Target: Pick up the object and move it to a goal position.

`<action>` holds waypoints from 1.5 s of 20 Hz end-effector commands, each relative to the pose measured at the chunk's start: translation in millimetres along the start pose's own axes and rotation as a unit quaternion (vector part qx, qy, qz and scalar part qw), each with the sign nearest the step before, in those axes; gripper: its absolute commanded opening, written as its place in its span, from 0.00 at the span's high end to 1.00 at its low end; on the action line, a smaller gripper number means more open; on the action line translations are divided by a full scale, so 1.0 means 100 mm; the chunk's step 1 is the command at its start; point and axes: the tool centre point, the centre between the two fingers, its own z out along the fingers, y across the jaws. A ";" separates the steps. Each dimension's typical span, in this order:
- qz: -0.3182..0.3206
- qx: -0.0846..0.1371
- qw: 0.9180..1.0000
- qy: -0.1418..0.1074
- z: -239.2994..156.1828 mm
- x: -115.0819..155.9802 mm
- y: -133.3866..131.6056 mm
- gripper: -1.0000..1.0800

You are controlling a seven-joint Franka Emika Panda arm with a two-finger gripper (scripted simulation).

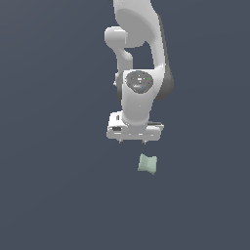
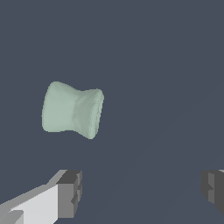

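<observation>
The object (image 1: 147,164) is a small pale mint-green piece with pinched sides, lying on the dark floor. It shows large in the wrist view (image 2: 72,110). My white gripper (image 1: 133,142) hangs above the floor, just behind the object and a little toward the exterior view's left, apart from it. Its jaws stand wide apart and hold nothing. In the wrist view the two dark fingertips (image 2: 70,192) flank the gripper's gap (image 2: 142,189), and the object lies outside that gap, off to one side.
The dark grey-blue floor (image 1: 58,195) stretches on all sides. The white arm (image 1: 141,58) rises behind the gripper. No goal marker shows.
</observation>
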 end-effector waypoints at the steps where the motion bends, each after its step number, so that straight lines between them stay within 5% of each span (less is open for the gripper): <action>1: 0.014 0.001 1.000 0.000 0.08 0.09 -0.12 0.04; 14: 0.082 0.006 0.997 0.001 0.51 0.46 -0.70 0.04; 30: 0.089 0.007 0.996 0.001 0.88 0.48 -0.77 0.04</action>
